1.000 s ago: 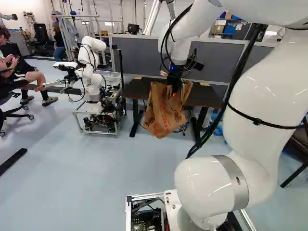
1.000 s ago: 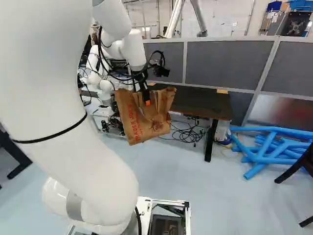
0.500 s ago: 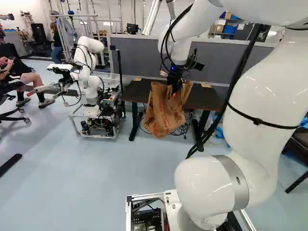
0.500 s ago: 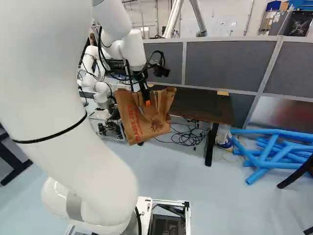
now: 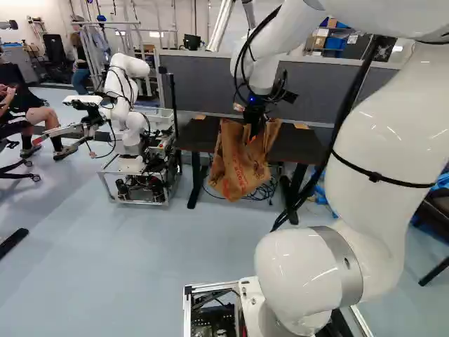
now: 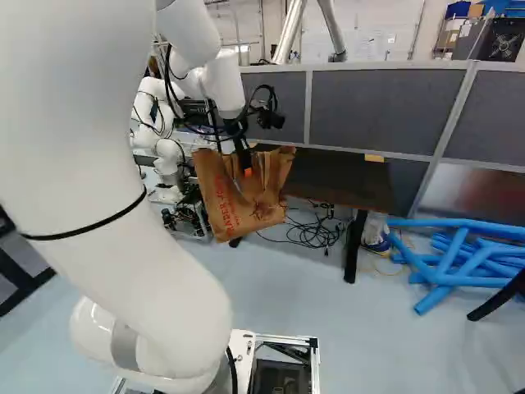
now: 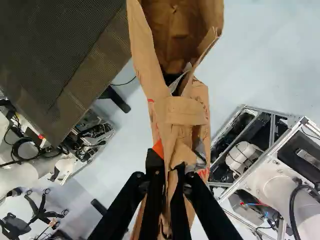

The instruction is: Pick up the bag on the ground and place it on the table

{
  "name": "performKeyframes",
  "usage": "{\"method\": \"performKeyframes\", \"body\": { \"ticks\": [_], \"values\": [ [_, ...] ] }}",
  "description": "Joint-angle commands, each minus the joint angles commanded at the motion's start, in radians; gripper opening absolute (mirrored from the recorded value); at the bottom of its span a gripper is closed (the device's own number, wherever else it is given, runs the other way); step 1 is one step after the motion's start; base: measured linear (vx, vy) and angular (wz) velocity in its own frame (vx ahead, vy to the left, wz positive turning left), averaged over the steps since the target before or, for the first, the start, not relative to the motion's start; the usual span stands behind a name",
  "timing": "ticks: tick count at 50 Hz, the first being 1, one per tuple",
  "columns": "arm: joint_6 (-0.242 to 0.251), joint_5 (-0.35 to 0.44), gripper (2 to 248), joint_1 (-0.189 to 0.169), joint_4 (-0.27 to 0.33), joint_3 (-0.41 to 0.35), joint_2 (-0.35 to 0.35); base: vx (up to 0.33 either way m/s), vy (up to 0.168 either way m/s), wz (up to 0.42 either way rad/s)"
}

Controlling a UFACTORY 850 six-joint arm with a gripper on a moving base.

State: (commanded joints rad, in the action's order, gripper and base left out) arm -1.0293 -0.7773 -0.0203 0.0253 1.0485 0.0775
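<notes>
The brown paper bag [image 5: 238,165] hangs from my gripper [image 5: 254,133] in the left base view, in front of the dark table [image 5: 298,144]. It is off the floor, its lower part below the level of the tabletop. In the right base view the bag [image 6: 238,197] overlaps the table's near left part. The wrist view shows my gripper [image 7: 171,167] shut on the bag's folded upper edge [image 7: 185,112], paper pinched between both fingers. Its mouth gapes ahead of the fingers, and the table [image 7: 55,65] lies to one side of it.
Another robot [image 5: 130,133] on a wheeled frame stands left of the table. Grey partitions [image 6: 377,107] rise behind the table. Cables [image 6: 308,230] lie beneath it, and blue tubes [image 6: 459,254] are on the floor to its right. A dark chair or stand leg [image 6: 496,297] shows at the far right.
The base has moved slightly, shifting the room in both base views. My arm keeps its pose with the bag still gripped, and the table appears a little nearer.
</notes>
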Motion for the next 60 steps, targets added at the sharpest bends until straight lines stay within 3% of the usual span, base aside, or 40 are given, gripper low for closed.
{"method": "performKeyframes", "body": {
  "ticks": [31,60],
  "values": [
    [0.0,-0.007,21,0.0,-0.003,0.018,-0.023,0.0,0.0,0.0],
    [0.0,-0.135,21,0.002,-0.003,0.101,-0.029,0.0,0.0,0.0]
  ]
}}
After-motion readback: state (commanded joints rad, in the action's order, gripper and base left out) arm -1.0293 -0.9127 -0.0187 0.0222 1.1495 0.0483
